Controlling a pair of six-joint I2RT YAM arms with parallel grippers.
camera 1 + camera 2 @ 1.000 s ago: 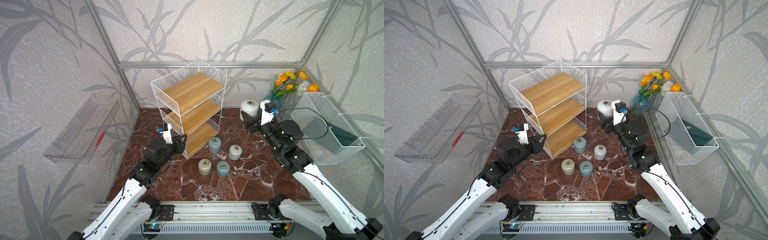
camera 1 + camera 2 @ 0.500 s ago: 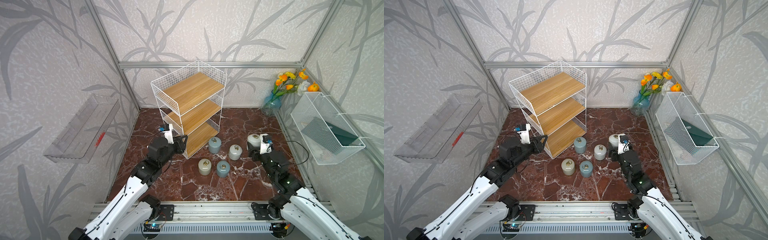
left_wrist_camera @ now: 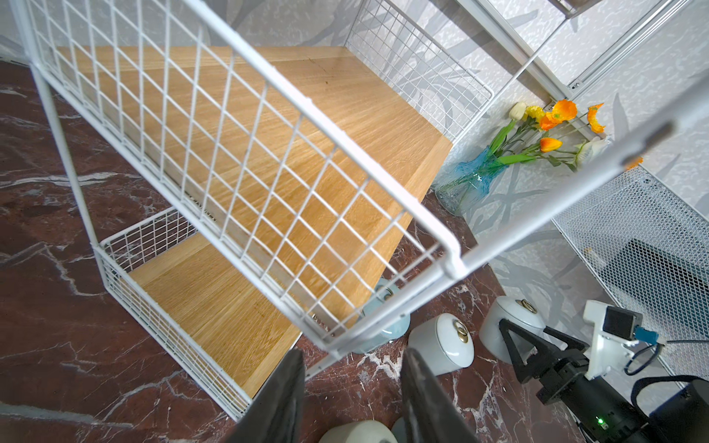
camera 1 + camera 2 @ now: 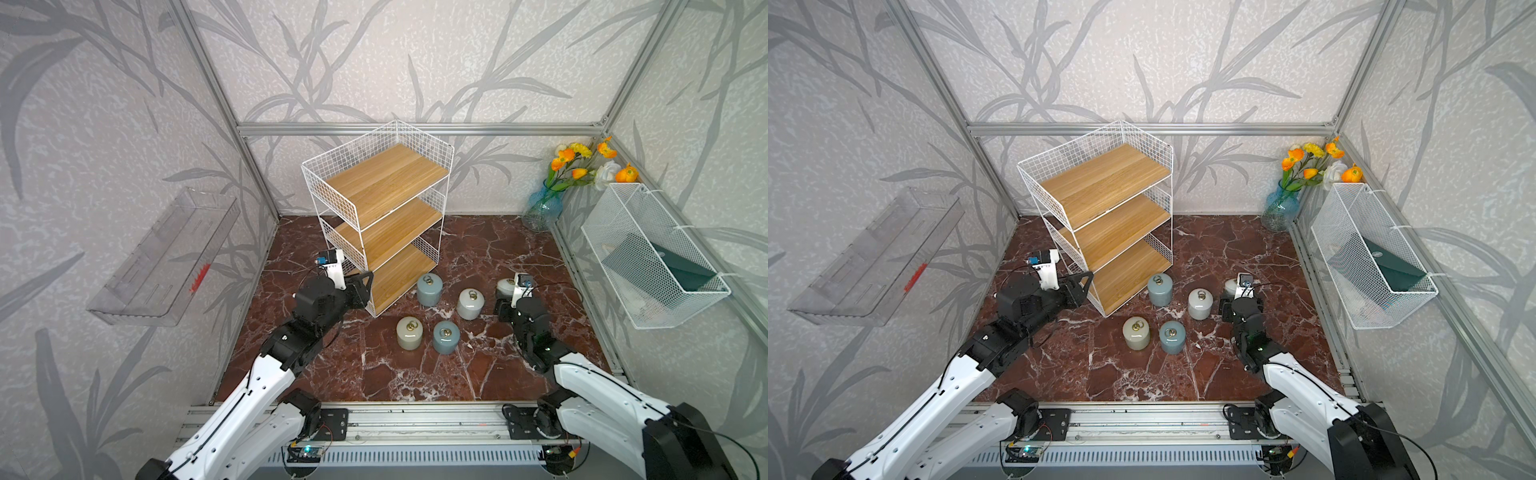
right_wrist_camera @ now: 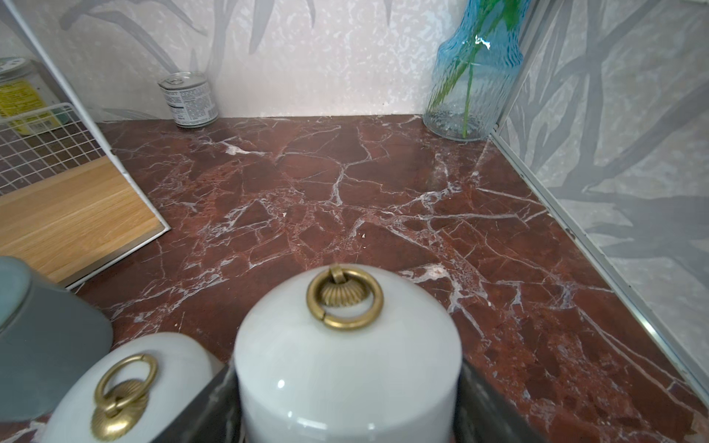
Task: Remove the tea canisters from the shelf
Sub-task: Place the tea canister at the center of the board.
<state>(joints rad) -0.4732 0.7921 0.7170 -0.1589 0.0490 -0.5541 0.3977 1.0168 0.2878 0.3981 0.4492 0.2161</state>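
Retracted right fingers [image 5: 495, 414], spread wide, clasp white canister [image 5: 345, 368].

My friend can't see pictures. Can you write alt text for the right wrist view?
A white tea canister with a brass-ringed lid is gripped in the right tool. Beyond it, red marble floor reaches a blue vase and a tin can.

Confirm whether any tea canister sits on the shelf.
No, every wooden board of the shelf is bare in both top views.

canister [image 5: 345, 368]: glossy white glaze is seen, ring [image 5: 345, 324] brass-coloured | shelf [image 4: 386, 178]: white-coated wire, matt wood | floor [image 5: 383, 172]: polished, possibly marble
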